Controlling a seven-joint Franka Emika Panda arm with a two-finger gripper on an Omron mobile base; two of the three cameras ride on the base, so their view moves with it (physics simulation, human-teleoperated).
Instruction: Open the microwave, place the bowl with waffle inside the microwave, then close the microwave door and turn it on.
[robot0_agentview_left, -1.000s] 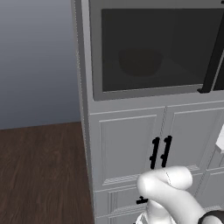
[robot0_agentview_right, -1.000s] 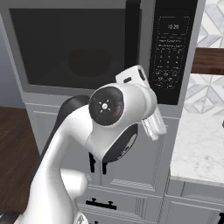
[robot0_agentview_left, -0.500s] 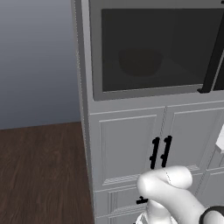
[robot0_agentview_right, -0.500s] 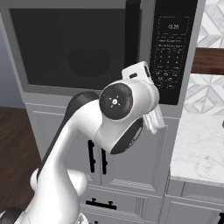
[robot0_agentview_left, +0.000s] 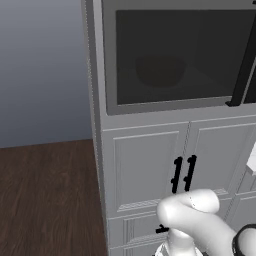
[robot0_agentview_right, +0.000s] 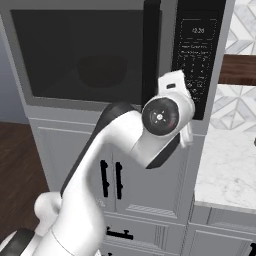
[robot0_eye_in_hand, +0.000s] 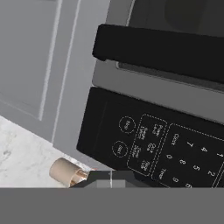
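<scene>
Behind the dark glass of the microwave door (robot0_agentview_left: 175, 60), the bowl (robot0_agentview_left: 159, 71) sits inside the microwave (robot0_agentview_right: 120, 55) as a dim round shape, so the rigid, hinged door looks already shut. To its right runs the long black bar handle (robot0_agentview_right: 151, 50), the natural place to grip that door, and beyond it the keypad (robot0_eye_in_hand: 162, 148) of flat, stiff buttons, which I judge wants only a light, square fingertip push. The gripper (robot0_agentview_right: 186, 136) hangs near the keypad's lower end, jaws clenched on nothing.
</scene>
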